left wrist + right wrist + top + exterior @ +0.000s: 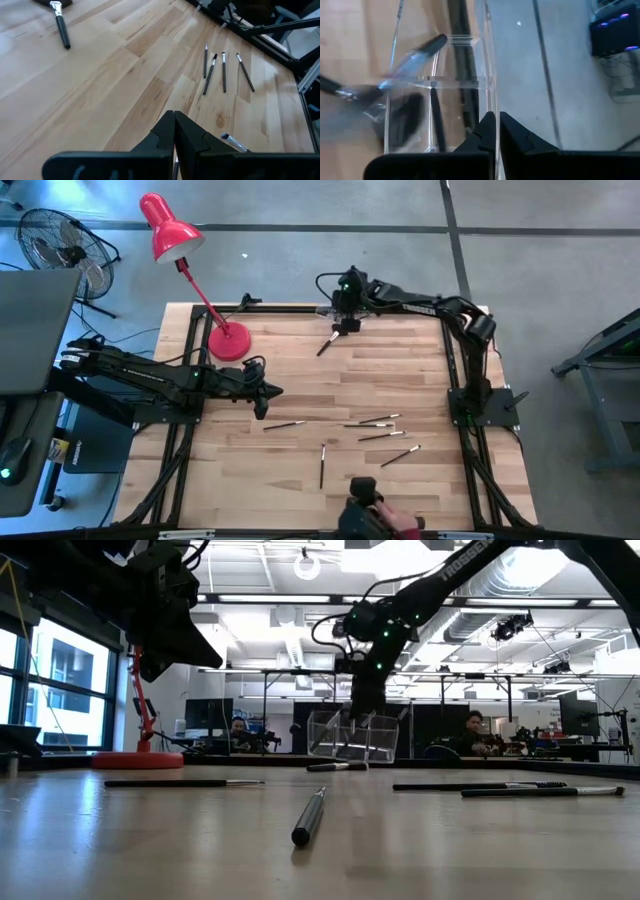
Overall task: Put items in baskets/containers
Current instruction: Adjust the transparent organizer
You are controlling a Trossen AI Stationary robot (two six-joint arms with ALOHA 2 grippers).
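Where right claw (494, 131) hovers, holder (440, 90), brushes (436, 122) inside

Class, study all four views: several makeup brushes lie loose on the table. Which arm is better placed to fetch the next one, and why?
Left. Its tool sits just beside the loose brushes, while the right tool is away holding the clear holder at the far edge.

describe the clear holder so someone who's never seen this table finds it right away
Start at the red desk lamp on the table's far edge and follow that edge toward the right arm. The clear plastic holder is held by its wall in the right gripper, with a fan-headed brush lying beside it. It is the only see-through, box-shaped thing there; everything on the wood is a thin dark brush, the lamp or an arm.
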